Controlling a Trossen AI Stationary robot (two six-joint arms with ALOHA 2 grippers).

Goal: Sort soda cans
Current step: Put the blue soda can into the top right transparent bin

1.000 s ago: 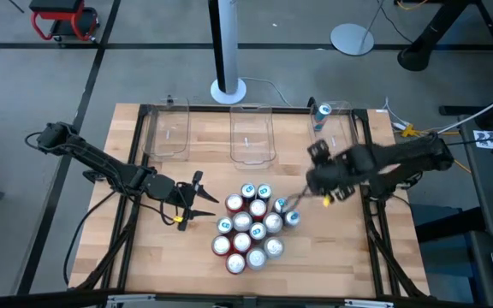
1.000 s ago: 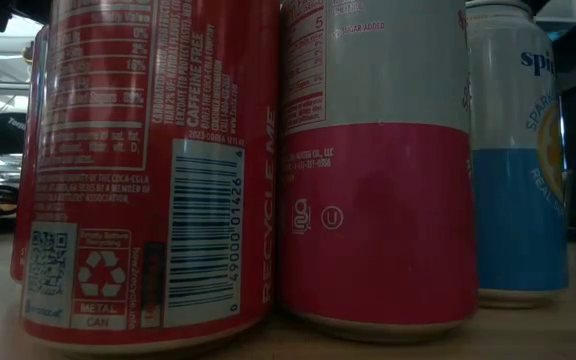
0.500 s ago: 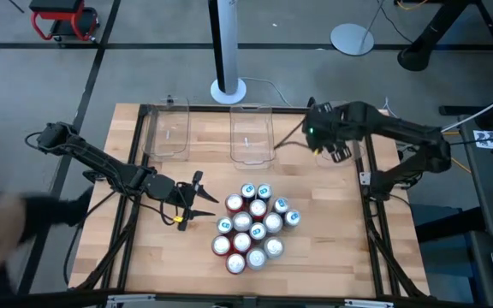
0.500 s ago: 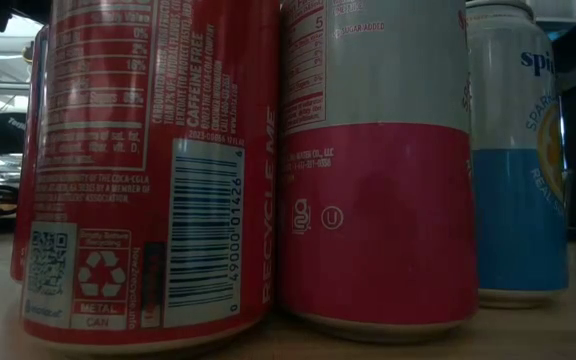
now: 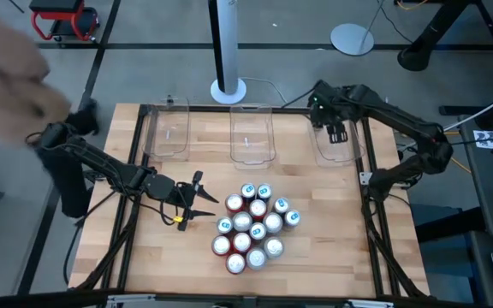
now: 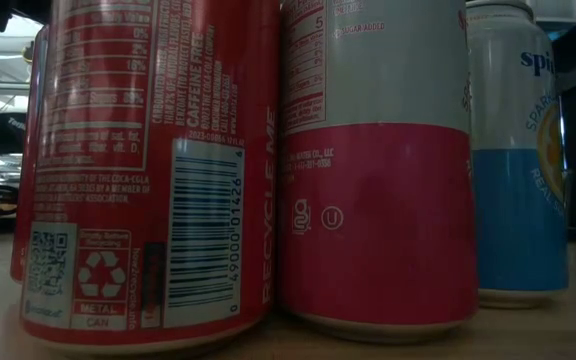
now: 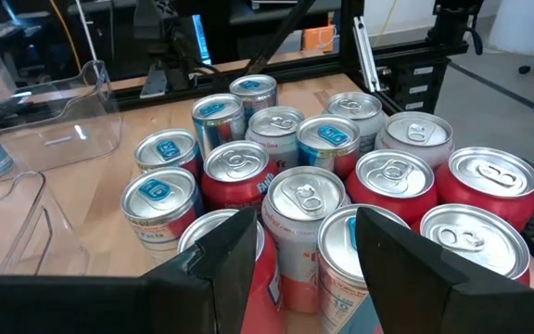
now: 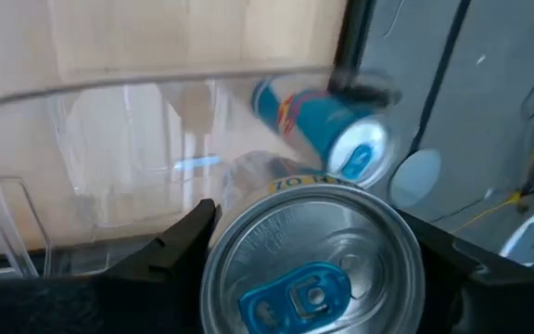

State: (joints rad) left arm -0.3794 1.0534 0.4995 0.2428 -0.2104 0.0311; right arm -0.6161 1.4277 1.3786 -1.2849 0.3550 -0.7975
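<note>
Over the right-hand bin at upper right of the high view, the right gripper clasps a teal can; one teal can already lies inside. Most soda cans remain clustered mid-desk; the half-open left gripper waits empty beside them.

The high view looks straight down from above the table, far enough to take in the whole top, both arms and the floor around it. The low view sits at table-top height, facing level across the table, so near the cans that three of them fill the picture. The left wrist view looks forward past its own fingers at the can cluster from close by. The right wrist view looks down from close above into the far right bin. The high, low and left wrist views share the can cluster; the high and right wrist views share that bin.
</note>
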